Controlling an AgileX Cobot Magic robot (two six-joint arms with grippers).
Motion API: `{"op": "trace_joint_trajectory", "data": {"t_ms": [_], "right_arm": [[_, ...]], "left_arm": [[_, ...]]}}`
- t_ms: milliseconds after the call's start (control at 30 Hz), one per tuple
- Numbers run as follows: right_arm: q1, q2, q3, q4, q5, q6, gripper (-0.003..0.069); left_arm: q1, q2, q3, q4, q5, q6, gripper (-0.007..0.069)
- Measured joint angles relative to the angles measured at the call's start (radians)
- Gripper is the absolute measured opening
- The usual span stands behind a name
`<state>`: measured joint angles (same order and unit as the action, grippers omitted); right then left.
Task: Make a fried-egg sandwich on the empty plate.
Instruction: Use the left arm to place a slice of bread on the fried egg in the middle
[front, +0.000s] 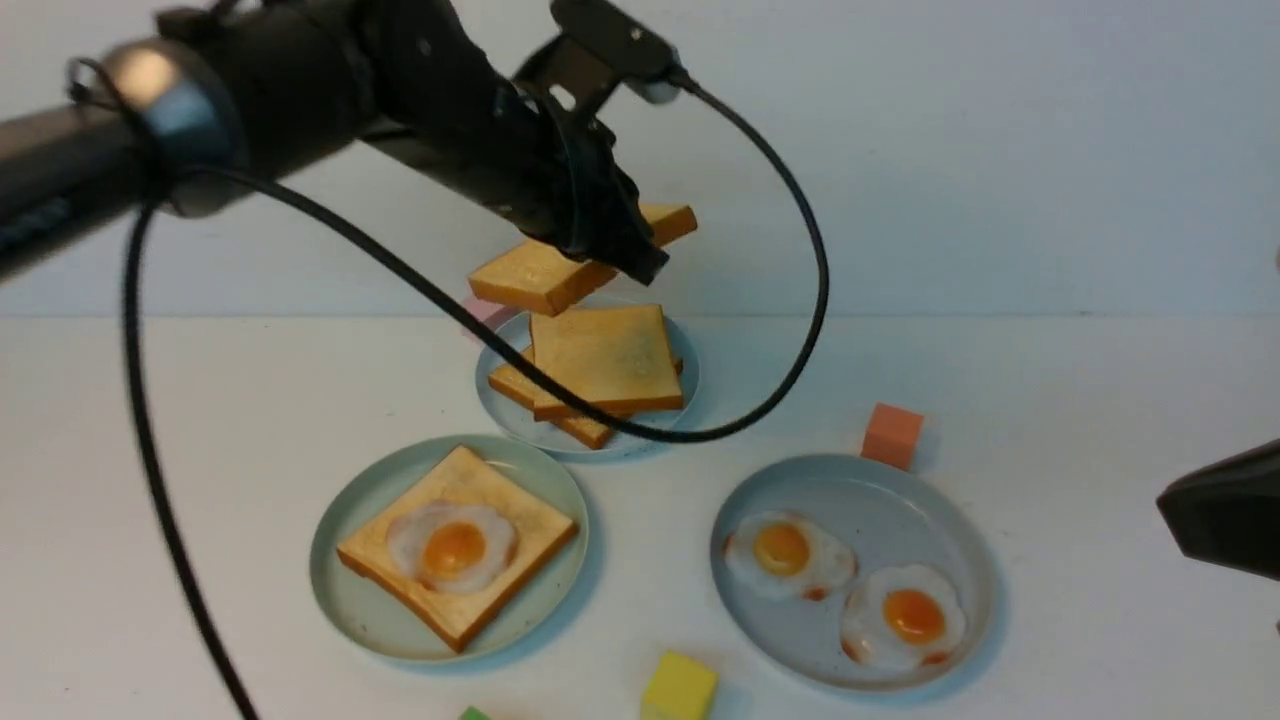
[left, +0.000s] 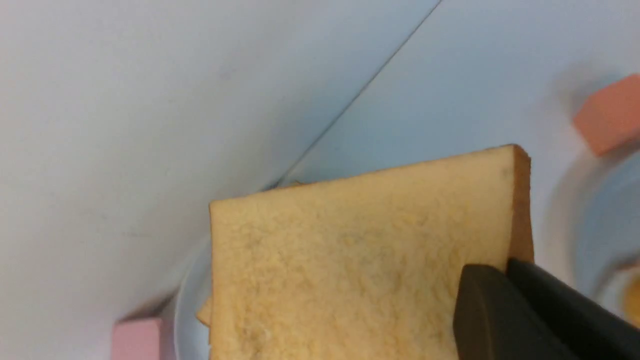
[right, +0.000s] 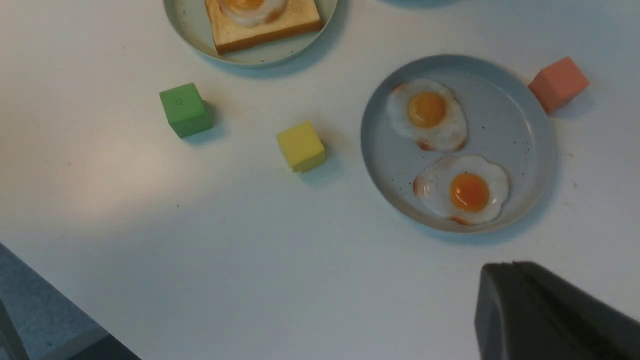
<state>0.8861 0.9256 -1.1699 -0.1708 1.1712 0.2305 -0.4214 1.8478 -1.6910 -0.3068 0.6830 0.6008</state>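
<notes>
Bread (front: 455, 549) and egg (front: 454, 546) lie on the green plate (front: 345, 600) left of the table's middle; your left fingers (left: 505, 280) pinch the top slice (left: 350, 260), left to place, your right ones (right: 520, 290) together.

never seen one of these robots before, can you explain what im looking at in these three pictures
This is a robot with two arms. The front view looks forward from between them; the other two come from a camera on each wrist.

On the white table, the pale green plate holds a toast slice topped with a fried egg. The grey plate has two more eggs, and the pale blue plate behind has more toast. Small coloured blocks sit around them.

The left gripper is shut on another toast slice, held above the blue plate. The right gripper is shut, with nothing seen in it.
</notes>
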Motion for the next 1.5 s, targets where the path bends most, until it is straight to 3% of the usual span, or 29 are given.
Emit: {"op": "trace_joint_trajectory", "data": {"t_ms": [167, 367, 733, 1067, 1500], "right_arm": [[0.0, 0.0, 0.0, 0.0, 0.0, 0.0, 0.0034], [0.0, 0.0, 0.0, 0.0, -0.07, 0.0, 0.0036], [0.0, 0.0, 0.0, 0.033, -0.169, 0.0, 0.0043], [0.0, 0.0, 0.005, 0.052, -0.171, 0.0, 0.0052], [0.0, 0.0, 0.008, 0.052, -0.172, 0.0, 0.0058]], "left_arm": [[-0.001, -0.21, 0.29, 0.147, 0.045, -0.217, 0.0006], [-0.001, -0.33, 0.593, 0.205, -0.055, -0.272, 0.0006], [-0.001, -0.29, 0.701, 0.245, -0.309, -0.169, 0.0006], [-0.001, -0.178, 0.704, 0.21, -0.318, -0.077, 0.0006], [-0.001, -0.17, 0.704, 0.154, -0.351, -0.065, 0.0006]]}}
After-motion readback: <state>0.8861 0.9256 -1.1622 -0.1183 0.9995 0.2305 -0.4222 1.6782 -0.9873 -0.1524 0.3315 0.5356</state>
